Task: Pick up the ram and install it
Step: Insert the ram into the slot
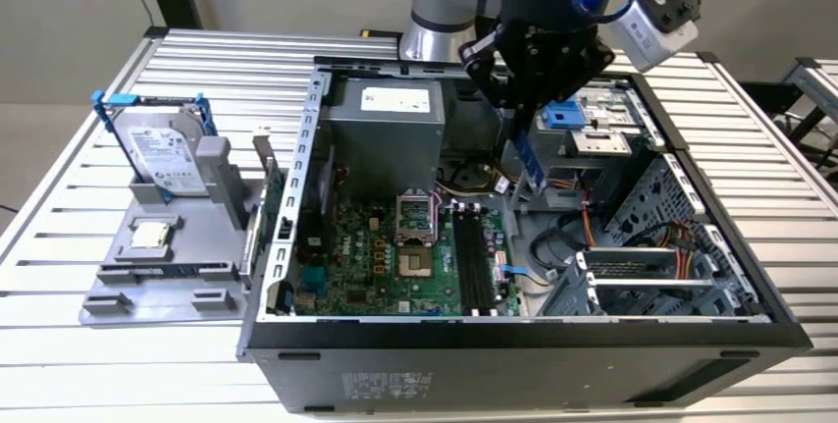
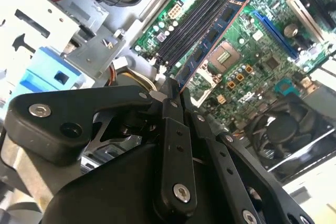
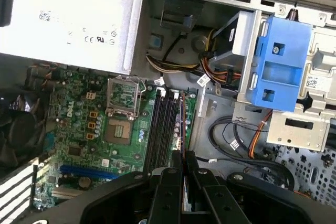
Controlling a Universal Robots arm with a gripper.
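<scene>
Apparently end effector (image 1: 521, 101) clamps ram (image 1: 527, 158) over motherboard slots (image 1: 472, 261); ram's upper end hidden inside grip.

An open computer case (image 1: 282, 246) rests on a slatted metal table (image 1: 118, 364). It contains a green motherboard (image 1: 373, 271), a grey power supply (image 1: 380, 138) and a blue drive bracket (image 3: 278, 64). At the exterior view's left, a grey fixture (image 1: 196, 271) holds an upright hard drive (image 1: 164, 153) and a square processor (image 1: 151, 235).
</scene>
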